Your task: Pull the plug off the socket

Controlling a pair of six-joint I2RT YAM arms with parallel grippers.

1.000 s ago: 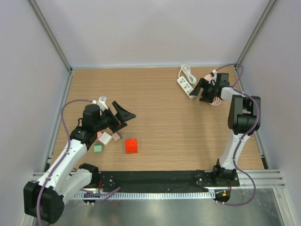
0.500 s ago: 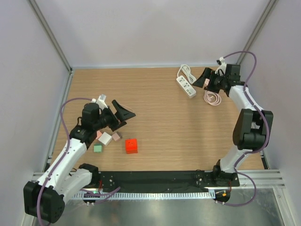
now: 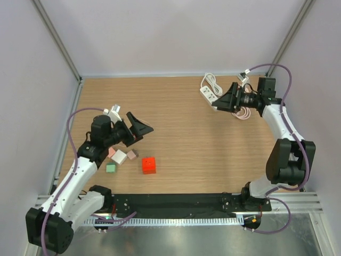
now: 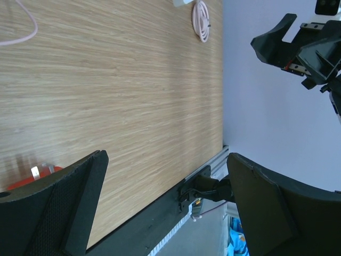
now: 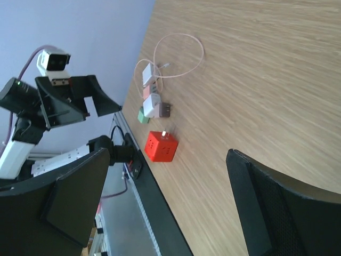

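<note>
A red cube socket (image 3: 148,165) sits on the wooden table at the near left, with its own metal prongs sticking out of its far side. It shows in the right wrist view (image 5: 161,146), and its edge shows in the left wrist view (image 4: 32,178). My left gripper (image 3: 139,128) is open and empty, raised above and left of the cube. My right gripper (image 3: 226,98) is open and empty at the far right, held over the near end of a white power strip (image 3: 208,95). Both wrist views show wide-open jaws with nothing between them.
White, pink and green adapters (image 3: 119,157) lie left of the cube, with a thin pink cable (image 5: 178,56). A coiled pink cable (image 3: 243,113) lies under my right arm. The strip's white cord (image 3: 212,81) curls at the back. A black rail (image 3: 176,201) runs along the near edge.
My right gripper lifted from beside the power strip, swung up, and now points left over the strip's near end. My left arm shifted only slightly.
</note>
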